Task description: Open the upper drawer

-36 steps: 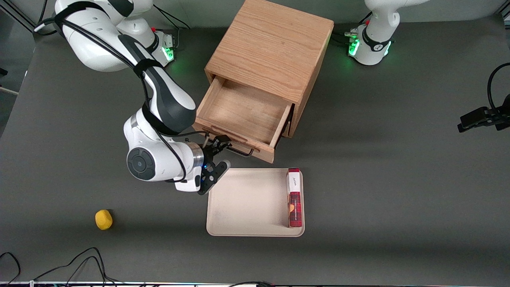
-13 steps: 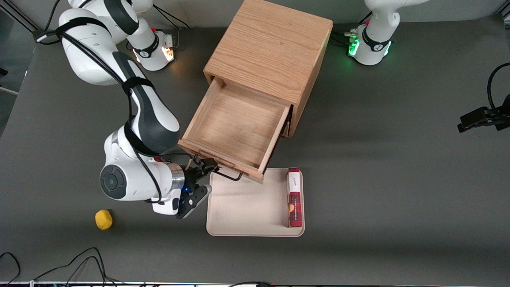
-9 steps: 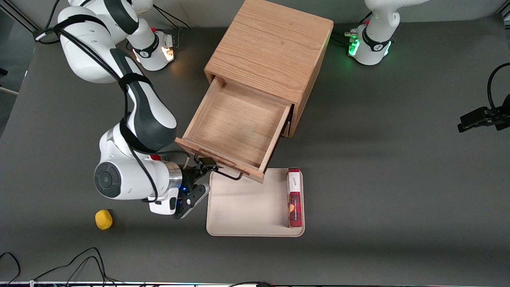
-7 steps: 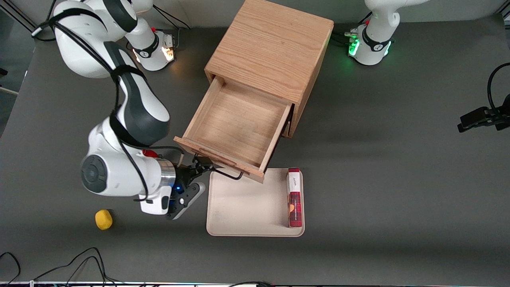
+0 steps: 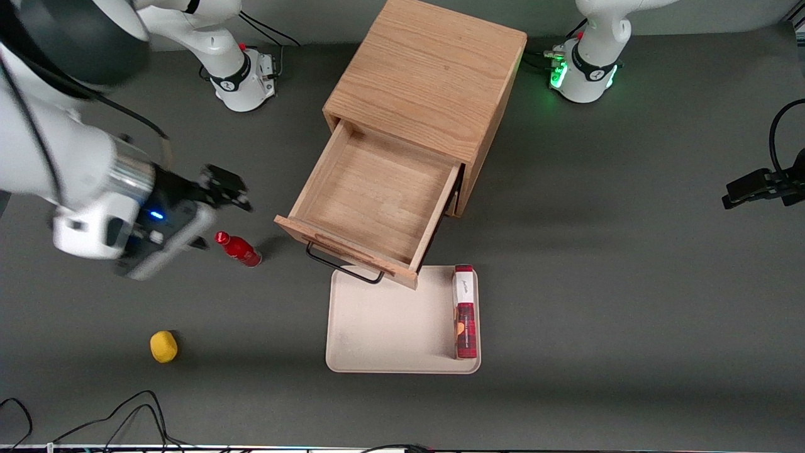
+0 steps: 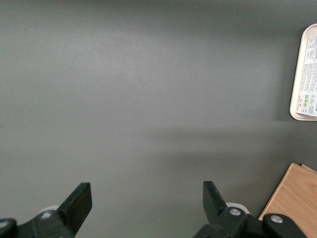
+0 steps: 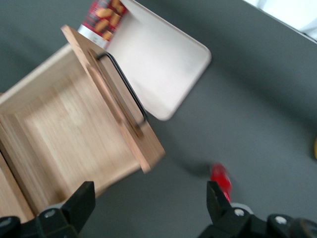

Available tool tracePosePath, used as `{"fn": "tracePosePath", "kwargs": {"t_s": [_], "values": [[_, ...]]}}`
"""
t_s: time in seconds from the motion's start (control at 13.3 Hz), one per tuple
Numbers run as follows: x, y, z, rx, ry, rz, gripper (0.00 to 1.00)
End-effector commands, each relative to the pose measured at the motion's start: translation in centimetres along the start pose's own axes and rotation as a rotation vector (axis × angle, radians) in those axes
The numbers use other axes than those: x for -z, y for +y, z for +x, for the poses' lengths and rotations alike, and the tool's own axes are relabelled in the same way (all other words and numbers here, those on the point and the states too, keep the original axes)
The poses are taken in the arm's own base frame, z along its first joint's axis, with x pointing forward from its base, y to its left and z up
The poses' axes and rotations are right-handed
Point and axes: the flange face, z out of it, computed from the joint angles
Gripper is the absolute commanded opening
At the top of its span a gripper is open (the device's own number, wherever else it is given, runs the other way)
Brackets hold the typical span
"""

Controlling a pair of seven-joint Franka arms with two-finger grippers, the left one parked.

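The upper drawer (image 5: pixel 371 201) of the oak cabinet (image 5: pixel 427 75) stands pulled far out, its wide shallow box bare inside. Its thin black bar handle (image 5: pixel 343 264) hangs free over the edge of the tray. My right gripper (image 5: pixel 229 192) is open and holds nothing. It hovers high above the table, well off toward the working arm's end from the drawer front. In the right wrist view the gripper (image 7: pixel 148 203) looks down on the drawer (image 7: pixel 64 144) and its handle (image 7: pixel 126 89) from a distance. The open drawer hides whatever sits under it.
A beige tray (image 5: pixel 390 321) lies in front of the drawer with a red box (image 5: pixel 465 314) along one edge. A small red bottle (image 5: pixel 239 248) stands on the table beside the drawer front, under the gripper. A yellow object (image 5: pixel 163 346) sits nearer the camera.
The gripper pulled the drawer farther out, then let go of the handle. It has risen and swung away toward the working arm's end, uncovering the red bottle.
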Motion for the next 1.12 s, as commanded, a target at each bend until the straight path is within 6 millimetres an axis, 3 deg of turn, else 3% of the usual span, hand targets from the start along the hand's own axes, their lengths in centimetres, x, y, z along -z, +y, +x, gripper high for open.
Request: {"fn": "tracePosePath", "kwargs": {"t_s": [0.0,0.15,0.3,0.6,0.67,0.75,1.05], "values": [[2.2,0.2,-4.9,-0.195,-0.071,-0.050,1.00],[1.7,1.9,-9.1,-0.355,-0.229,-0.100,1.00],[0.4,1.9,-13.2,-0.525,-0.282,-0.139,1.00],[-2.5,2.7,-20.9,-0.603,-0.149,-0.147,1.00],[-2.8,2.6,-21.8,-0.600,-0.125,-0.150,1.00],[-2.4,3.8,-22.2,-0.611,-0.119,-0.165,1.00],[-0.4,6.1,-20.0,-0.633,-0.096,-0.235,1.00]]}}
